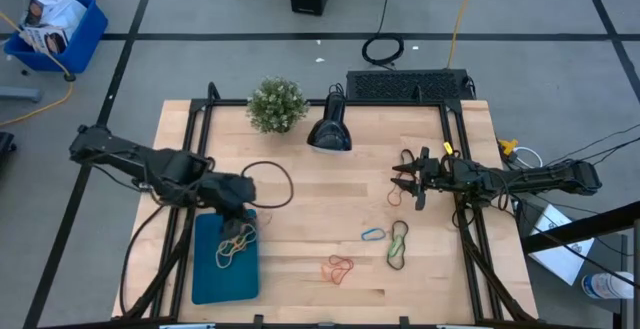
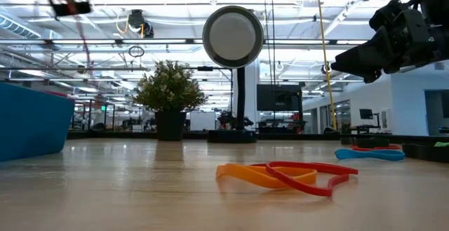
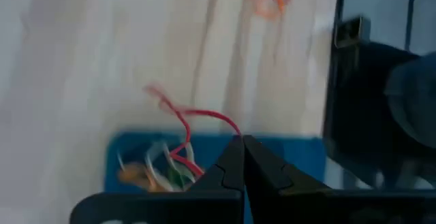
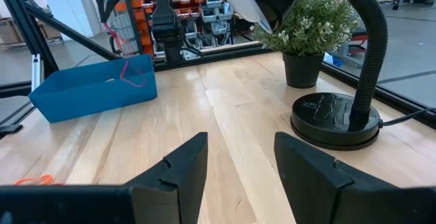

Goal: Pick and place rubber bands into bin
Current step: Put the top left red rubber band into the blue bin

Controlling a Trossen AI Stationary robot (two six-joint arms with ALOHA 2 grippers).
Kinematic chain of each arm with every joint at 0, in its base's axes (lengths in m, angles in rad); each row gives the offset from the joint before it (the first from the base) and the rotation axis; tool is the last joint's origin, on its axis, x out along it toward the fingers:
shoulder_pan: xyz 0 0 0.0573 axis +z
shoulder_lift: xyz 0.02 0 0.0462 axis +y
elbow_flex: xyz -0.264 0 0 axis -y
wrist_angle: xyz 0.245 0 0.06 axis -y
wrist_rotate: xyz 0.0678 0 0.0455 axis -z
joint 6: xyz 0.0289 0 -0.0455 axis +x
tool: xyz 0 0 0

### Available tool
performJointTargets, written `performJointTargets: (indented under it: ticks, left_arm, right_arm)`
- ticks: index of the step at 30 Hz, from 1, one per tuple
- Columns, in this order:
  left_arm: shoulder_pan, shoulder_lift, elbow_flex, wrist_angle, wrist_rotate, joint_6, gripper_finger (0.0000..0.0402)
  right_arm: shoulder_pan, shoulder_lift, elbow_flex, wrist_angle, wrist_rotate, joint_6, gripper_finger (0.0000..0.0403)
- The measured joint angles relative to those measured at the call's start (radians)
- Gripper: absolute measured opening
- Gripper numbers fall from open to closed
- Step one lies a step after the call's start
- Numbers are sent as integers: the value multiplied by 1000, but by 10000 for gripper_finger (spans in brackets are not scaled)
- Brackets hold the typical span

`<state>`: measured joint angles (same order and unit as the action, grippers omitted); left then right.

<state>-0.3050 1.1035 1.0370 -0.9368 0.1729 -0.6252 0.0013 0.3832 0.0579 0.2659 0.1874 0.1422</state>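
Nearest the front edge of the wooden surface (image 1: 300,229): a tangle of orange and red rubber bands (image 1: 338,269), lying loose. Just behind, toward the right: a green band (image 1: 398,245) and a small blue band (image 1: 373,234), side by side, the green one touching a black band. On the left near the front: the flat blue bin (image 1: 222,269), already holding a pile of tan and orange bands (image 1: 236,241). Directly above the bin's far end: the left gripper (image 1: 243,193), clenched on 1 red rubber band (image 3: 187,132) that dangles over the bin and the pile inside. Across the surface on the right, raised off the wood: the right gripper (image 1: 404,177), released, fingers spread and holding nothing, pointing toward the middle. Farther back: a black desk lamp (image 1: 328,129) on its round base, and a small potted plant (image 1: 277,105) beside it at the far edge.
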Motion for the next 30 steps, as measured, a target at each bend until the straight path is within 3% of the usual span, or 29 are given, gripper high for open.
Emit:
performJointTargets:
  ticks: [6, 13, 30]
  left_arm:
    - [-81, -20, 0, -116, 44, -196, 7]
    - [-139, 17, 0, -242, -49, -356, 8]
    - [-169, 212, 0, -229, -94, -240, 4]
  right_arm:
    - [0, 0, 0, 3, 2, 0, 164]
    - [0, 0, 0, 3, 3, 0, 164]
    - [0, 0, 0, 3, 0, -5, 164]
